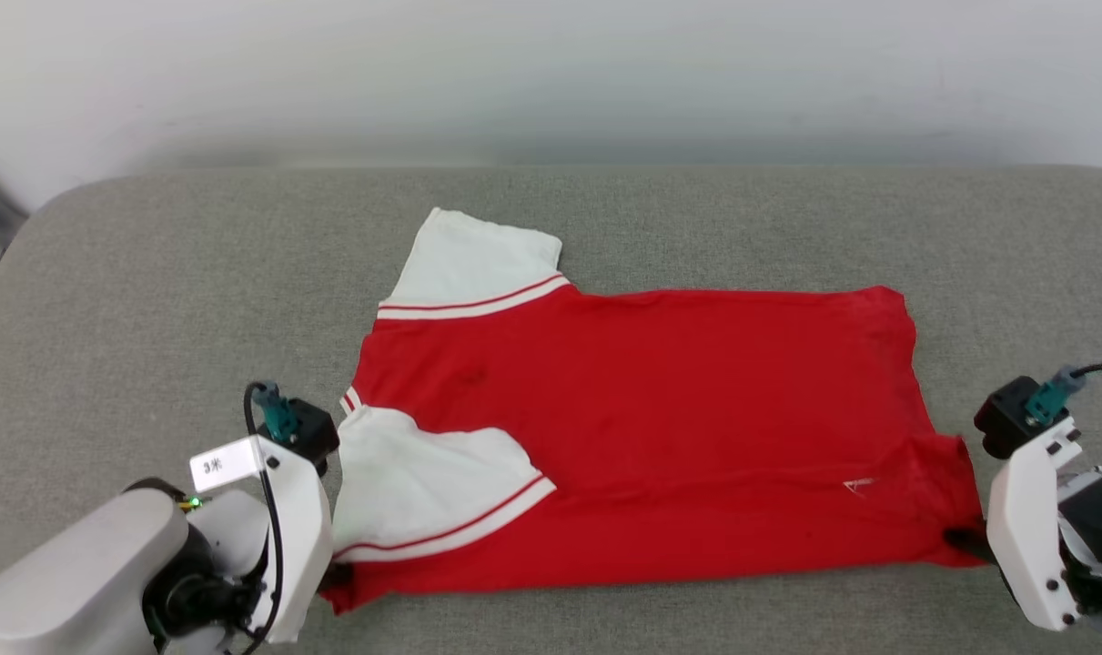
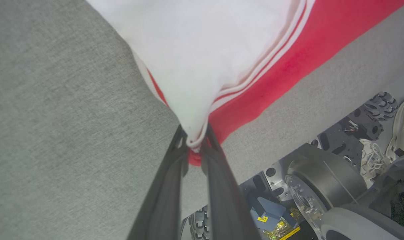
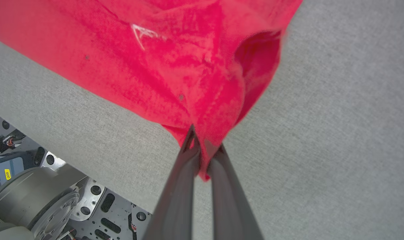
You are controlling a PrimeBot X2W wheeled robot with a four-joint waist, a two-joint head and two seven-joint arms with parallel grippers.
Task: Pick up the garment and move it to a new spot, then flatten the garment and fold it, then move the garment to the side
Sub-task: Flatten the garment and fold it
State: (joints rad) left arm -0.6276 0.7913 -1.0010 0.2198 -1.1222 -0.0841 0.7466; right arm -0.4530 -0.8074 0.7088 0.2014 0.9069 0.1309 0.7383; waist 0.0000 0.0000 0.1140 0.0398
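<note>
My left end effector (image 2: pixel 195 140) and right end effector (image 3: pixel 204 146) pinch the garment (image 1: pixel 660 418) at 7 and 5 o'clock. Likely so that edge lifts evenly.

A red garment (image 1: pixel 641 428) with white, stripe-trimmed sleeves is lying spread out on a grey fabric-covered counter (image 1: pixel 150 273), stretching along the counter's near edge, one sleeve reaching toward the counter's far edge.
</note>
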